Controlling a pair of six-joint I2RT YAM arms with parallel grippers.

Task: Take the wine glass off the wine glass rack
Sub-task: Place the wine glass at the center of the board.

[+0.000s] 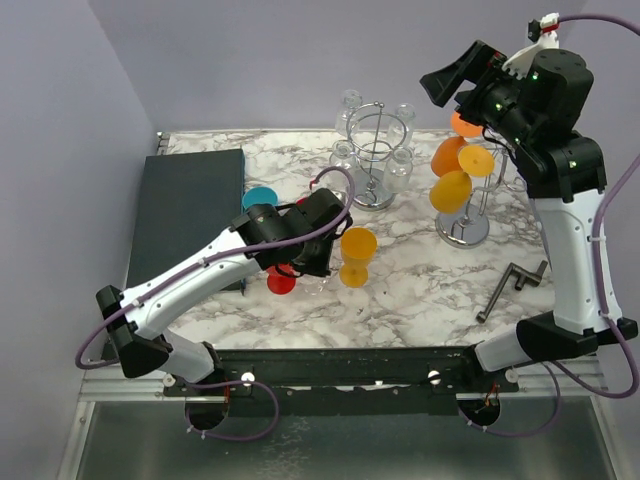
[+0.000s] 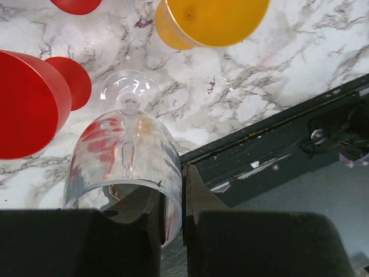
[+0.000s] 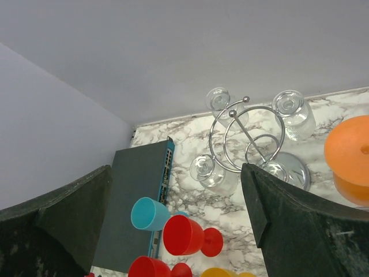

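A clear wine glass [image 2: 124, 156] is pinched at its rim by my left gripper [image 2: 173, 202], one finger [image 2: 138, 213] inside the bowl and the other [image 2: 199, 196] outside. Its foot [image 2: 130, 86] points toward the marble table; I cannot tell whether it touches. In the top view this gripper [image 1: 300, 255] is near the table's front middle, well clear of the wire wine glass rack [image 1: 375, 150] at the back. The rack [image 3: 248, 135] holds several clear glasses [image 3: 204, 168]. My right gripper [image 1: 450, 85] hangs high at the back right, open and empty [image 3: 176, 173].
Red glasses [image 2: 29, 104] and a yellow glass [image 1: 355, 255] stand close around the held glass. A teal glass [image 1: 260, 197] and a dark grey box [image 1: 190, 210] are at the left. A second stand [image 1: 462, 232] carries orange glasses. A metal crank [image 1: 510, 288] lies at the right.
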